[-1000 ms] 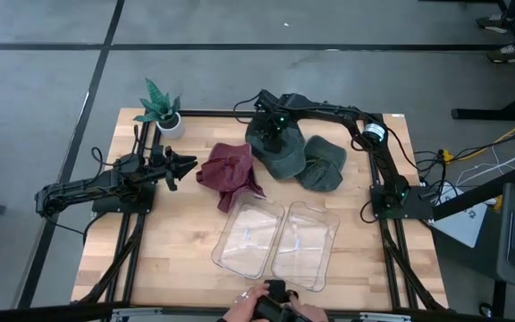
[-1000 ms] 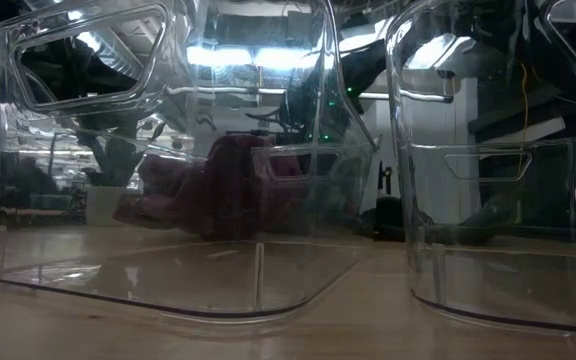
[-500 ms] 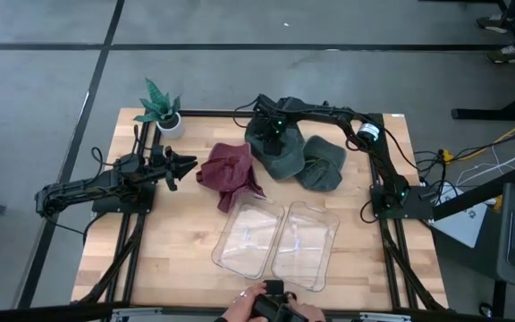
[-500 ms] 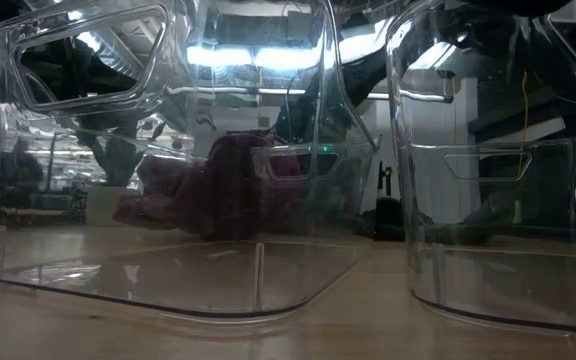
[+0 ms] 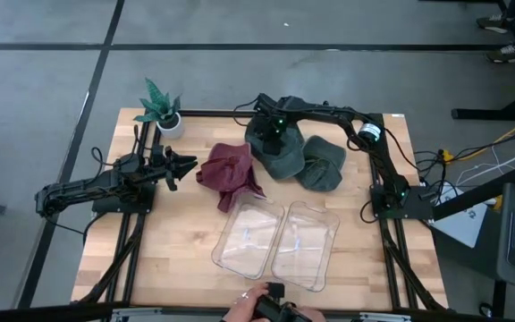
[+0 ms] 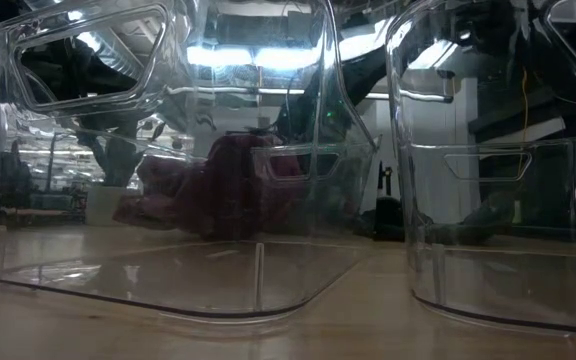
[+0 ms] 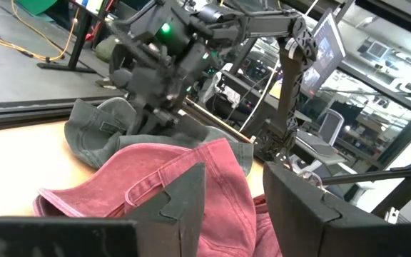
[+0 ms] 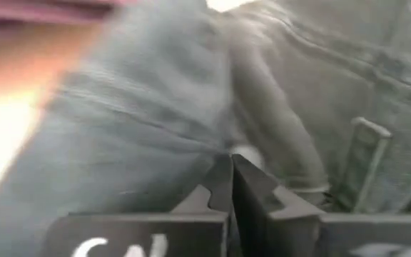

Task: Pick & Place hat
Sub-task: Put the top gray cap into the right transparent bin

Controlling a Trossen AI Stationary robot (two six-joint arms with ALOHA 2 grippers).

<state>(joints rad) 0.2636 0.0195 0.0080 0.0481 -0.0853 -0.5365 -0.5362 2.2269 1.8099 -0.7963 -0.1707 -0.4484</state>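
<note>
The right wrist view shows the right gripper with its two fingers pressed together on a fold of the grey-green hat; the high view shows only the gripper low over this hat at the back of the table. The left wrist view shows the left gripper with its fingers apart, holding nothing, just before the red hat. Compared with one second ago, the left arm and all hats lie the same, but the right gripper has closed and moved slightly down. A second green hat lies beside the first. The two clear bins near the front contain no hat.
</note>
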